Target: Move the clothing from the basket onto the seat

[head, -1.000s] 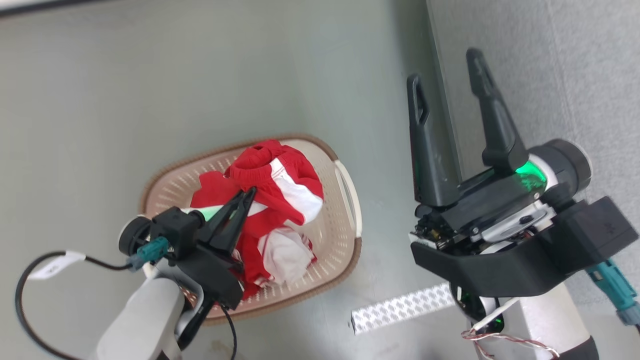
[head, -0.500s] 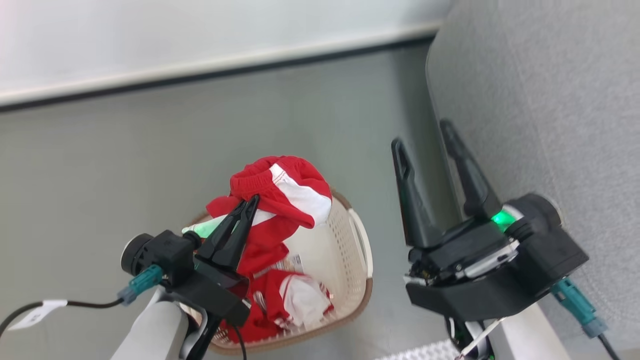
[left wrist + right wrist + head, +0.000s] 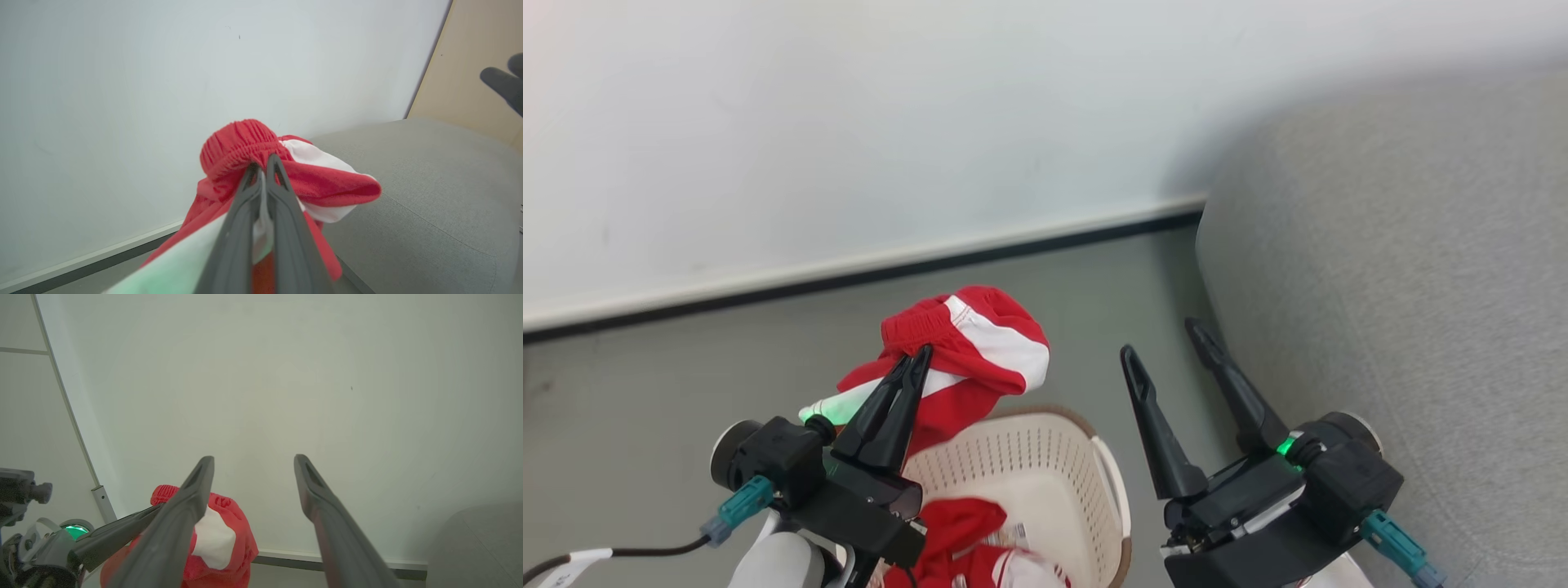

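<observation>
Pinching one red-and-white garment (image 3: 980, 335) by its elastic waistband, we held the left gripper (image 3: 919, 353) above the basket (image 3: 1029, 457), fingers (image 3: 239, 220) pressed together on the fabric and the loose end hanging down toward the basket. We judged the waistband a sensible grab point: a thick gathered edge, less likely to slip than one thin layer. We could not tell whether the hanging end was clear of the pile. The rest of the clothing (image 3: 964, 531) lay on the basket's bottom. The basket sat on the floor (image 3: 686, 392) near the seat (image 3: 1380, 286), which was on our right, so the carry looked short. On the left arm, the pale forearm rose from the lower left of the head view, with the wrist angled so the fingers pointed up and away toward the wall (image 3: 849, 122). The right gripper (image 3: 1160, 339) hovered between basket and seat, fingers spread wide, holding nothing, aimed much the same way. The task looked early to us: one piece was up and none lay on the visible part of the seat. The likely next move was to swing the left arm right over the cushion, then let go.
</observation>
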Tool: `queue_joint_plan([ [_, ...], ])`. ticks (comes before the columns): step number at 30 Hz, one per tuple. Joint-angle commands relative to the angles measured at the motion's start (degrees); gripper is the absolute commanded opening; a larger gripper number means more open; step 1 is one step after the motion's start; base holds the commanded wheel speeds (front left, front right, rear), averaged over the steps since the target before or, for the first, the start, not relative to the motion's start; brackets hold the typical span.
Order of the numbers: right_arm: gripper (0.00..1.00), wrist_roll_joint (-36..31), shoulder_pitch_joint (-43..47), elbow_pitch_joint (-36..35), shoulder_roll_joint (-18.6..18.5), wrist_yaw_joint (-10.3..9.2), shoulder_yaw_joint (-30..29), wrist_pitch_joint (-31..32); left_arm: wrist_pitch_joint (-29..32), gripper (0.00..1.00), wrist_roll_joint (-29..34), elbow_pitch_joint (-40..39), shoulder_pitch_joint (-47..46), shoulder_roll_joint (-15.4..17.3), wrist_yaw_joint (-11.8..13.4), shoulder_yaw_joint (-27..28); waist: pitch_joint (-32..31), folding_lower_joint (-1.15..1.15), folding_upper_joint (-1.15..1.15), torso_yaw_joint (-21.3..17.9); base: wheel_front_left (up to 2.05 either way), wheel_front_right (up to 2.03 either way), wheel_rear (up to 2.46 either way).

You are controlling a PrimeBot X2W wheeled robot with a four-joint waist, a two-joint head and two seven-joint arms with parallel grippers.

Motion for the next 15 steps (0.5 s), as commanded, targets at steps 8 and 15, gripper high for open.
queue_joint_plan([
  [8,1.00,1.99,2.14,2.56,-1.19,0.04,2.94,-0.05,-0.31,0.00,1.28,-3.14,3.15,-0.92,-0.03,1.23,-7.72,0.01,0.01,-2.45,0.00,0.00,0.00],
  [15,1.00,2.71,2.86,4.11,-1.36,0.04,3.87,-0.05,-0.30,0.00,2.05,-5.34,3.09,-1.41,-0.03,0.81,-8.41,0.01,0.01,-2.89,0.00,0.00,0.00],
])
